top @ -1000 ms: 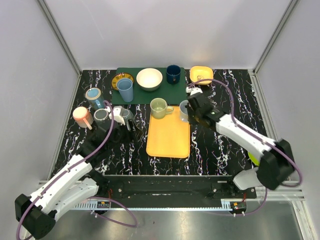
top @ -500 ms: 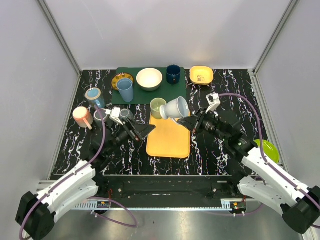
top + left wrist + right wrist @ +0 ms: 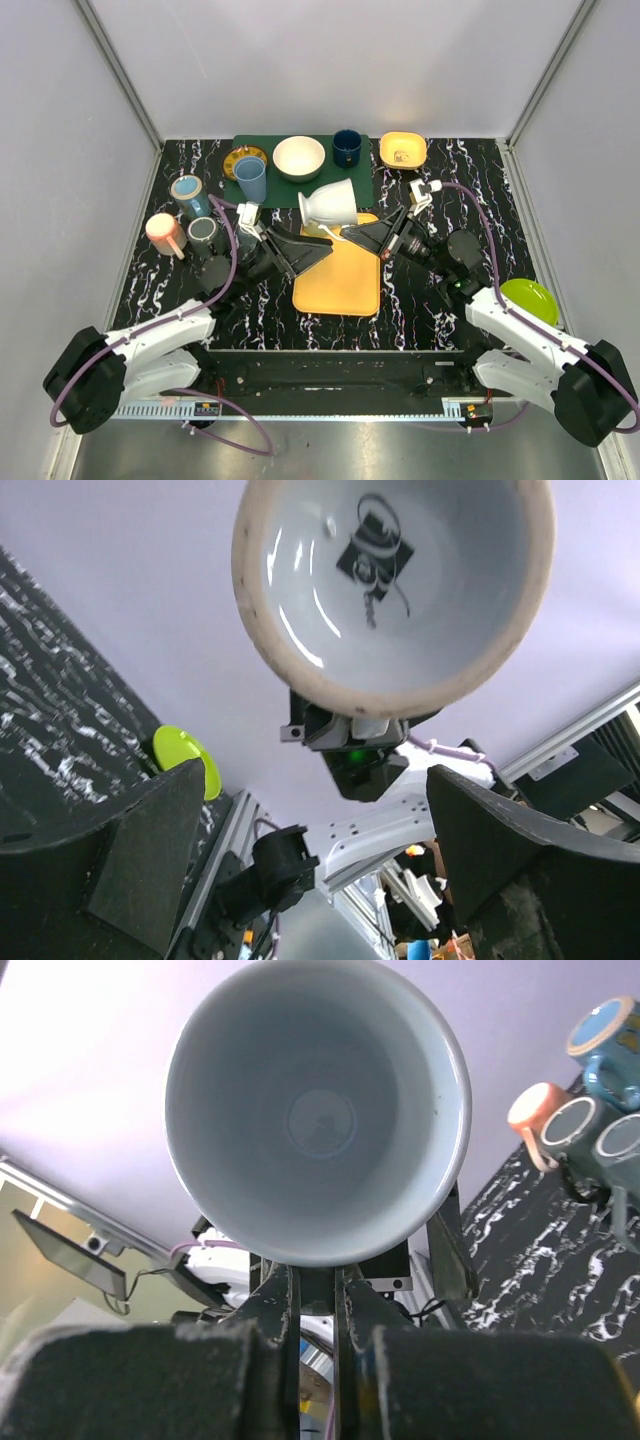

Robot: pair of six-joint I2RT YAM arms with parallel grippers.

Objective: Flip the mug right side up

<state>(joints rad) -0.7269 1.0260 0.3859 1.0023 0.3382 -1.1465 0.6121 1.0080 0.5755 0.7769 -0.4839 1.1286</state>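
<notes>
Overhead view of a black marbled table with two robot arms reaching toward the middle. A white mug hangs in the air above the far end of a yellow tray, touching nothing but the right gripper. That gripper's jaws are pinched almost together low on the mug, apparently on its handle, which leaves the body free to swing round. The mug lies roughly on its side, judged to be partway through the turn. Its mouth faces the right arm, whose wrist camera looks straight into the empty interior. Its unglazed foot ring, with a printed maker's mark, faces the left arm. The left gripper sits just beside and below the mug with its jaws spread wide and nothing between them, seemingly placed to receive or steady it. Other cups, a cream bowl and a yellow dish stand well apart along the far and left sides. The mug is not yet upright or set down
</notes>
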